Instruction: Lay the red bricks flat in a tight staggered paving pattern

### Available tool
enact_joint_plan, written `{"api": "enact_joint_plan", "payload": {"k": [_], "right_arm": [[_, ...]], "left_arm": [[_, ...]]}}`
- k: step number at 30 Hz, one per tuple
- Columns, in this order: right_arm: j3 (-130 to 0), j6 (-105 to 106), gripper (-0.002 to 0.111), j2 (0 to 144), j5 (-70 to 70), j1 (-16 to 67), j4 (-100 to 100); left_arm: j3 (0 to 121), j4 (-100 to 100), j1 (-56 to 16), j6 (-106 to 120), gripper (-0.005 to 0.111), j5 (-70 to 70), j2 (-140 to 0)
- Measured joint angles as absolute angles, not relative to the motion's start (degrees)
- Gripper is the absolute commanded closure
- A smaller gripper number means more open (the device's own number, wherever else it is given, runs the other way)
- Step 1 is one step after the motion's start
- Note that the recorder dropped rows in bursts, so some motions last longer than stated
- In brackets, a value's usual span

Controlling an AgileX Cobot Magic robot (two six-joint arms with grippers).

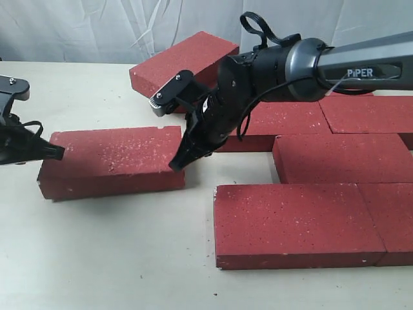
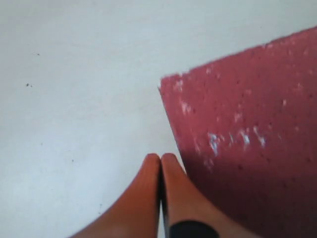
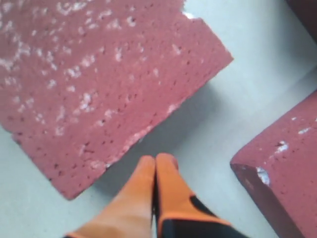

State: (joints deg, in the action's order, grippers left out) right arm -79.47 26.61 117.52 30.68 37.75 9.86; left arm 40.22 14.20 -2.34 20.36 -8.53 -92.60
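A loose red brick (image 1: pixel 113 161) lies flat at the left of the table, apart from the others. My left gripper (image 1: pixel 58 153) is shut and empty, its tip at that brick's left end (image 2: pixel 247 144). My right gripper (image 1: pixel 177 163) is shut and empty, its tip at the same brick's right end (image 3: pixel 99 79). On the right, several red bricks lie flat in staggered rows: a front pair (image 1: pixel 293 223), a middle brick (image 1: pixel 342 158) and a back row (image 1: pixel 290 119). Another brick (image 1: pixel 184 61) lies at the back, partly hidden by the right arm.
The pale table top (image 1: pixel 103 258) stretches along the front and left. A gap of bare table (image 1: pixel 200 174) separates the loose brick from the laid rows. A corner of a laid brick (image 3: pixel 282 163) lies close to my right gripper. A white cloth backdrop (image 1: pixel 97 29) hangs behind.
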Motion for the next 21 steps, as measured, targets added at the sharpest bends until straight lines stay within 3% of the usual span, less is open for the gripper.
{"api": "enact_joint_plan", "payload": {"k": [7,14,21], "right_arm": [[-79.56,26.71,0.109,117.55,34.55,37.5,7.88],[-81.18,27.02,0.109,118.14,30.58,37.4,3.45],[-98.82,26.3,0.109,126.68,40.81,34.82,3.58]], "left_arm": [[40.22,11.34,-1.56,19.6,0.107,-1.36,-93.77],[40.13,9.23,5.94,19.17,0.107,0.0,-95.27],[44.26,10.96,6.62,19.02,0.107,-8.95,-101.59]]}}
